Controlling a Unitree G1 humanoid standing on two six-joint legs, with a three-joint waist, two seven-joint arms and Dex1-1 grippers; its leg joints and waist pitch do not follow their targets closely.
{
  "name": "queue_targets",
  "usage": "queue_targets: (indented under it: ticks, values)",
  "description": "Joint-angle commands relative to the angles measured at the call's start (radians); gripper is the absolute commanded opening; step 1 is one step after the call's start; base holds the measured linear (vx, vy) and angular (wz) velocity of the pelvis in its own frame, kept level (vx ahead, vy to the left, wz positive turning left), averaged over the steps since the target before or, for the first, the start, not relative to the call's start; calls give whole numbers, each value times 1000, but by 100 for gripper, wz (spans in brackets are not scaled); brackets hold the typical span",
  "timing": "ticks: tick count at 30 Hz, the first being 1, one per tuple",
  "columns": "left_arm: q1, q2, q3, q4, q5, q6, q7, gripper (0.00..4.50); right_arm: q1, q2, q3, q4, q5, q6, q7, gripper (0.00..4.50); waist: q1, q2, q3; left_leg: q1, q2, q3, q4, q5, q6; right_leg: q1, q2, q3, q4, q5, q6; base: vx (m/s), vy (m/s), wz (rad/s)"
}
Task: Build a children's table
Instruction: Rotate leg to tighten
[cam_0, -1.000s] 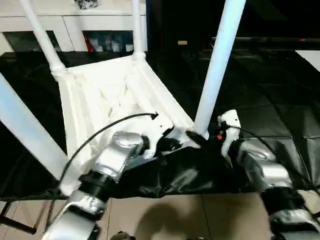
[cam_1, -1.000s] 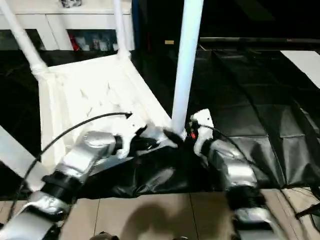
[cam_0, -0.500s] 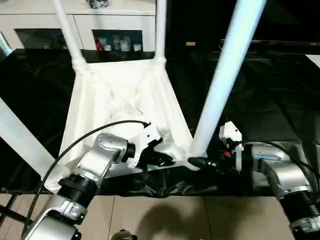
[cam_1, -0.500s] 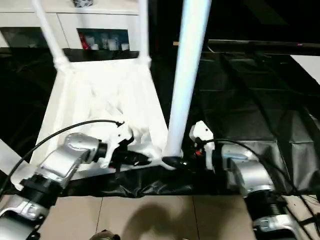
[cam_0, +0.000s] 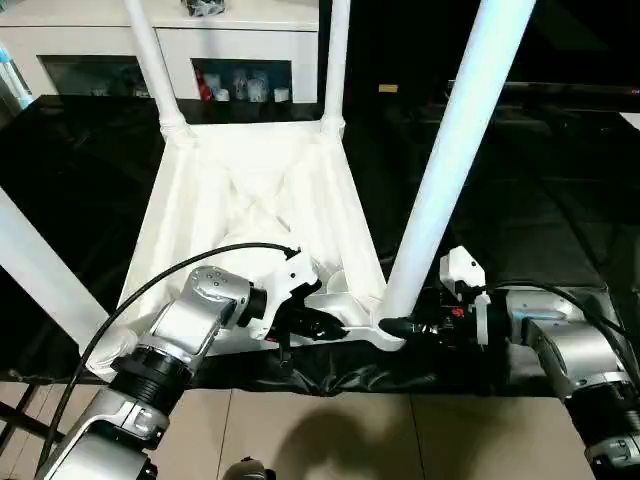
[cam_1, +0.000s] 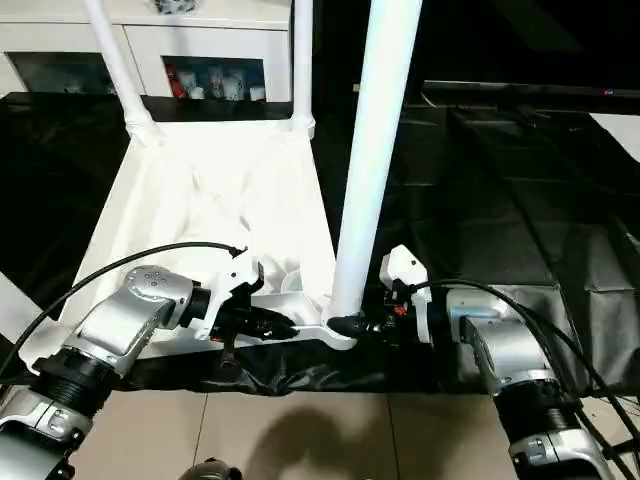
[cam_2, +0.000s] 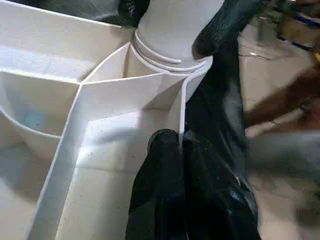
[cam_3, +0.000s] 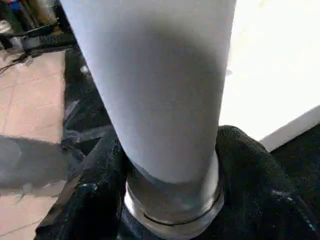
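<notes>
The children's table lies upside down, its white top (cam_0: 250, 200) resting on a black sheet with four white legs standing up. The near right leg (cam_0: 450, 150) rises from its corner socket (cam_2: 170, 55). My left gripper (cam_0: 335, 328) is shut on the top's thin raised rim just beside that corner, its fingers (cam_2: 165, 150) pinching the rim wall. My right gripper (cam_0: 395, 327) reaches in from the right, with a black finger (cam_3: 95, 190) on each side of the leg's base (cam_3: 170, 125), pressed against it.
A white cabinet with glass doors (cam_0: 240, 40) stands behind the table. The black sheet (cam_0: 540, 200) covers the work surface, ending near me at a tiled floor (cam_0: 330, 440). Two far legs (cam_0: 150, 60) and the near left leg (cam_0: 35, 270) stand around the top.
The head camera has shifted, so the whole picture moved. My right gripper's fingers have drawn in around the leg's base. The left gripper has kept its hold on the rim.
</notes>
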Motion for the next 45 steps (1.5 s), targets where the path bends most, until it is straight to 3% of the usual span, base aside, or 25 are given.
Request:
queue_targets:
  ticks: [1,3,6,10,14,18,21,22,23,27,28,33,38,45]
  values:
    - [-45,-58,30,12,-2,8,107,0,2,56,19,26,-4,0,-64,236,-11,-11,-60,13,26,-16,-70,-265,29,40,-68,41,-93,-366,-170,0,0,0]
    - [-65,-124,63,39,5,31,230,0,-17,114,-22,76,-18,6,-224,232,-18,-12,-60,16,24,-20,-71,-283,7,39,-69,39,-99,-429,-145,0,0,0]
    - [-74,-186,76,53,17,35,333,0,-28,169,-52,91,-25,29,-356,215,-37,-14,-62,9,21,-24,-73,-282,11,45,-68,37,-101,-423,-133,0,0,0]
    - [-80,-230,86,64,19,37,402,0,-40,219,-73,104,-38,46,-461,209,-50,-14,-66,3,17,-20,-68,-240,29,45,-63,38,-97,-363,-144,0,0,0]
    - [-85,-279,93,69,35,35,476,0,-53,288,-94,122,-49,27,-554,208,-52,-12,-68,3,17,-18,-65,-213,42,46,-62,39,-92,-300,-164,0,0,0]
    - [-78,-265,76,55,34,34,449,0,-44,290,-82,100,-50,5,-549,207,-54,-10,-68,5,19,-16,-65,-217,47,47,-61,39,-91,-275,-179,0,0,0]
    - [-71,-246,66,45,25,24,416,0,-33,279,-79,80,-45,-2,-512,207,-53,-10,-66,5,19,-18,-68,-234,46,46,-63,39,-94,-301,-171,0,0,0]
    - [-63,-233,62,33,19,19,390,0,-24,272,-93,57,-7,25,-465,263,-54,-11,-65,6,18,-17,-69,-241,48,47,-61,39,-95,-309,-167,0,0,0]
    - [-59,-228,65,25,14,22,382,0,-18,265,-95,41,12,37,-433,277,-52,-11,-66,6,20,-18,-69,-241,49,48,-63,40,-94,-309,-167,0,0,0]
    - [-48,-209,68,6,3,22,345,0,-2,231,-67,5,7,37,-368,283,-48,-12,-64,6,22,-18,-70,-241,52,46,-63,40,-93,-307,-171,0,0,0]
    - [-48,-209,68,6,3,22,345,0,-2,231,-67,5,7,37,-368,303,-48,-11,-64,7,22,-17,-70,-244,49,44,-64,40,-95,-321,-170,0,0,0]
    - [-26,-131,47,-30,-27,15,196,0,14,137,-19,-18,-24,-15,-239,303,-45,-12,-63,8,23,-18,-70,-255,48,44,-66,41,-96,-348,-159,0,0,0]
    - [-13,-53,15,-57,-39,1,59,0,28,50,13,-46,-19,2,-92,303,-45,-13,-63,8,26,-17,-71,-244,54,43,-63,43,-90,-307,-176,0,0,0]
    - [-10,22,-15,-70,-44,-13,-64,0,27,-28,52,-46,-13,10,36,283,-27,-13,-62,16,30,-15,-70,-253,49,38,-64,45,-89,-315,-189,0,0,0]
